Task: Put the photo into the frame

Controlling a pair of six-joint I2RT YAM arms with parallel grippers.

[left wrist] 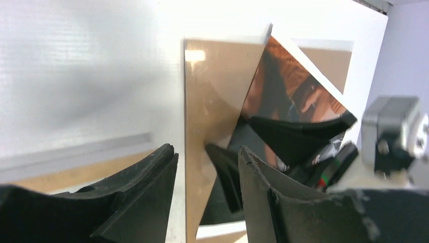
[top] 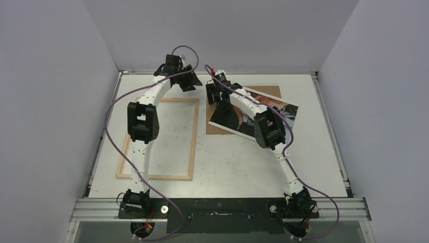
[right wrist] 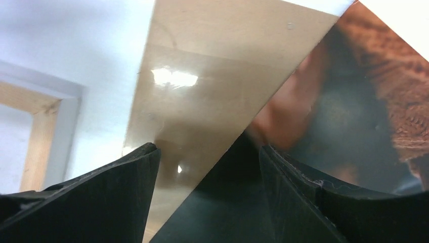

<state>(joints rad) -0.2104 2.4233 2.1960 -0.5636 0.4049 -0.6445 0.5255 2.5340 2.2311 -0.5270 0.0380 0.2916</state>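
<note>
Wooden frame [top: 194, 136] lies flat, with the photo [top: 286, 109] outside it on a brown board [top: 268, 91]. Left claw [left wrist: 206, 150] and right claw [right wrist: 207, 148] are both apart.

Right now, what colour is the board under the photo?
The board is plain brown, clearest from the top camera.

White tabletop [top: 243, 162] w/ scuffs; plain pale-grey walls [top: 217, 30] on 3 sides; alu rail [top: 349, 206] at near edge.
</note>
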